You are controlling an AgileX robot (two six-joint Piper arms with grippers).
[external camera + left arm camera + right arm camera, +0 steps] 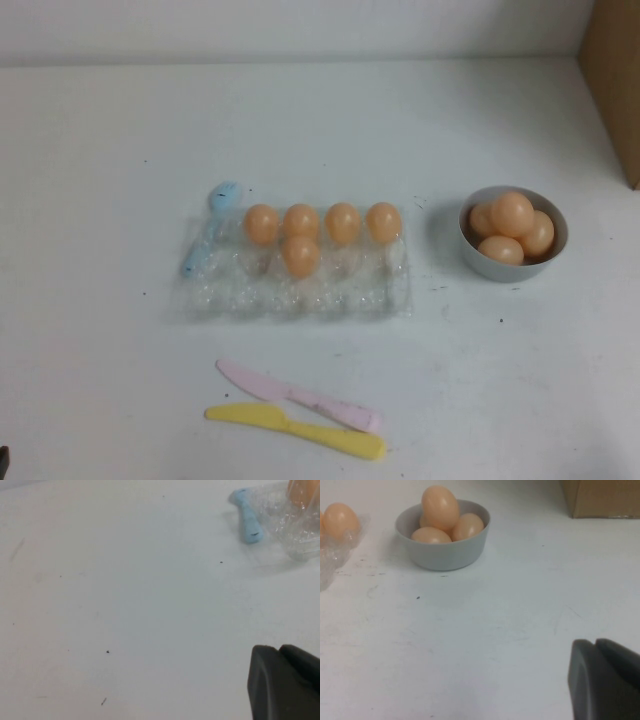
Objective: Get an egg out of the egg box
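Yellow knife, pink knife nearest. Egg box centre, five eggs inside; front-row egg. Blue spoon at box's left. Grey bowl right. Left gripper, right gripper low over bare table; both closed and empty.

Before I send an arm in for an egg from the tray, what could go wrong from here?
1. The egg box is thin clear plastic, so it may lift or slide along with the egg.
2. The four back-row eggs sit close together; the lone front egg looks easier to grasp.
3. The blue tool lies against the box's left end, in the left gripper's path. The right gripper must pass the bowl.
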